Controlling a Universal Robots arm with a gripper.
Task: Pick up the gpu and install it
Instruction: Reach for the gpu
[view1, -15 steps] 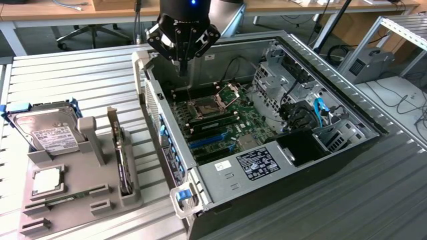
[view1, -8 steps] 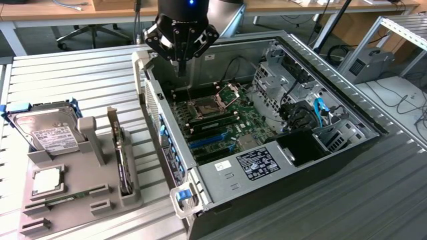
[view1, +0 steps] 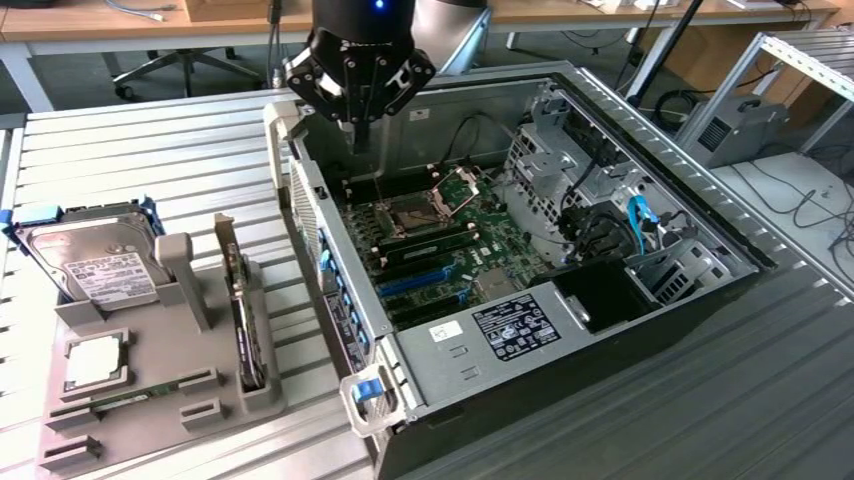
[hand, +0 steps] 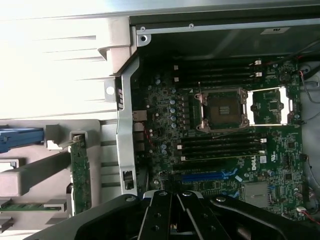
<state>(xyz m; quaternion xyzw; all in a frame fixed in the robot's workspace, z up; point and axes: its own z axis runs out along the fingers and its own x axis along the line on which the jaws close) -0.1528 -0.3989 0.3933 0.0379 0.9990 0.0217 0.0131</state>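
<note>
Just one gpu (view1: 238, 300) stands in the holder (view1: 147, 400), one closed claw (view1: 358, 138) apart.

One gpu (view1: 240, 310), one hard drive (view1: 94, 265), one memory stick (view1: 127, 397) — one computer case (view1: 601, 420).

Top edge of exterior view cuts off the arm (view1: 367, 15). The gpu (view1: 242, 310) stands edge-on in the grey holder (view1: 140, 425), fan face hidden. Print on hard drive (view1: 87, 265) label too small to read.
</note>
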